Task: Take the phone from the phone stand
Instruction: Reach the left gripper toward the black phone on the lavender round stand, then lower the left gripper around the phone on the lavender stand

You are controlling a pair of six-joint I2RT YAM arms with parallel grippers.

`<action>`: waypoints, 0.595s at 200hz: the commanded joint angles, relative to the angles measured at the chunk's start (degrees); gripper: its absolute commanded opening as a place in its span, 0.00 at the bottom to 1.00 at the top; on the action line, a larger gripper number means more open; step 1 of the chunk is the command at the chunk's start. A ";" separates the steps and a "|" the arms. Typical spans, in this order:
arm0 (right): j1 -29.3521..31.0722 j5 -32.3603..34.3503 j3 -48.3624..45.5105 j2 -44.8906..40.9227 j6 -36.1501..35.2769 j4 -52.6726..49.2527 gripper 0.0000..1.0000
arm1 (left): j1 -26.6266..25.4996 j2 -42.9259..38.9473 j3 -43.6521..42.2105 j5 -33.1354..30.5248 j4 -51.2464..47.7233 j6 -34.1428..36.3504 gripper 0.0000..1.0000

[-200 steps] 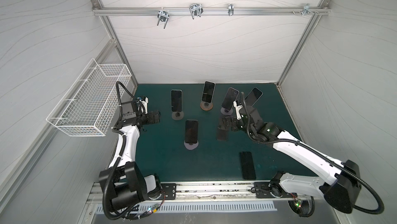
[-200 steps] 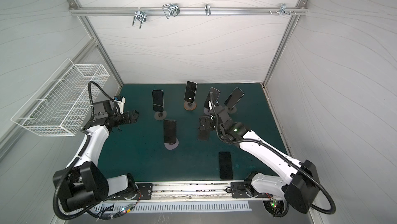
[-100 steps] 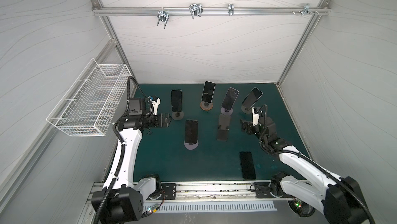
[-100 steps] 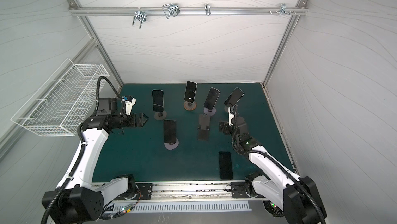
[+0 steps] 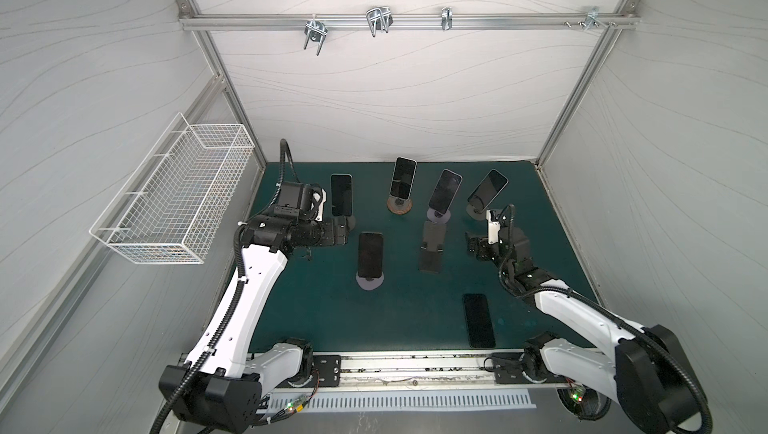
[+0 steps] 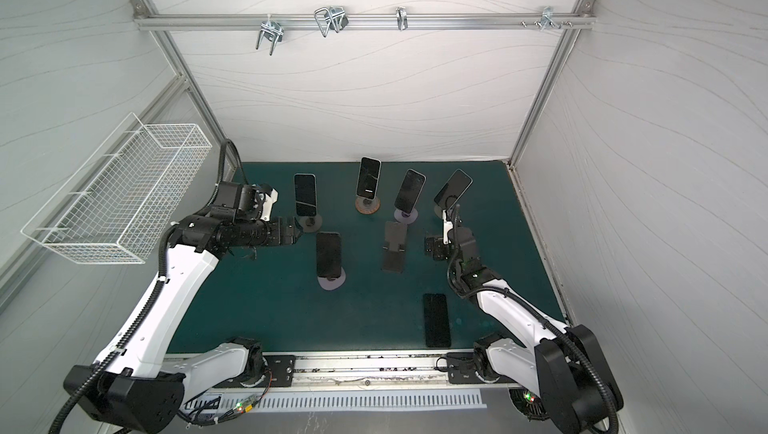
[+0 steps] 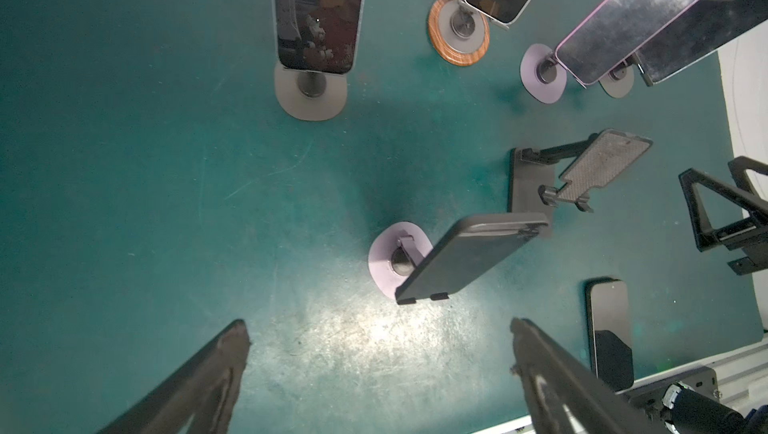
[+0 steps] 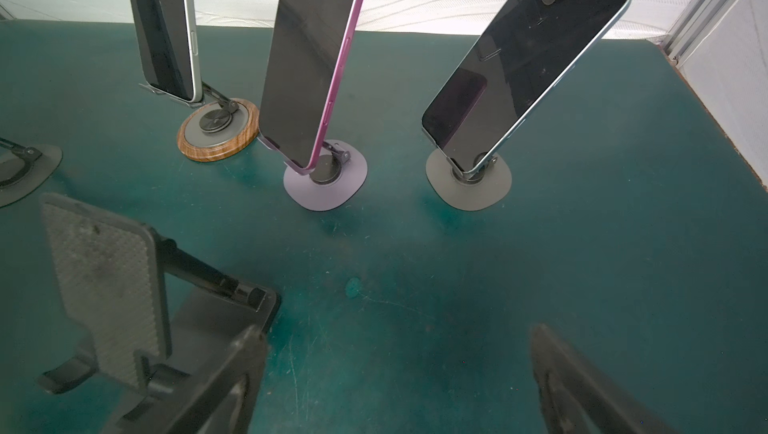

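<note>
Green mat (image 5: 311, 311) holding a far row of four phones (image 5: 402, 178) leaning on round-based stands. A fifth phone (image 5: 370, 254) on its stand (image 5: 370, 282) sits nearer the middle. A sixth phone (image 5: 479, 320) lies flat at near right, with an empty folding stand (image 5: 432, 247) farther in. Left gripper (image 7: 376, 326) and right gripper (image 8: 397, 332) hover wide open, holding nothing.

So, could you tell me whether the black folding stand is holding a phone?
No, the black folding stand shows only its bare textured backplate.
</note>
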 commanded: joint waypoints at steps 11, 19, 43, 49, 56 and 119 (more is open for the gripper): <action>-0.12 1.70 2.29 1.06 0.00 0.87 0.99 | -5.41 0.60 0.14 -4.43 4.95 -2.87 1.00; -0.12 2.16 2.47 1.25 0.24 0.66 0.99 | -6.64 0.80 -0.74 -4.97 6.38 -2.66 1.00; 0.15 3.00 1.77 0.39 0.30 1.22 0.99 | -9.23 2.29 -1.51 -6.58 8.65 -3.32 1.00; 0.14 3.11 1.47 -0.02 0.33 1.41 0.99 | -10.01 2.50 -1.38 -7.13 8.92 -3.61 1.00; 0.14 3.17 1.25 -0.34 0.49 1.55 0.99 | -10.95 2.85 -1.16 -7.79 9.23 -3.92 1.00; 0.82 6.31 2.82 1.49 1.02 0.17 0.99 | -17.59 6.89 -2.27 -13.57 14.42 -9.13 1.00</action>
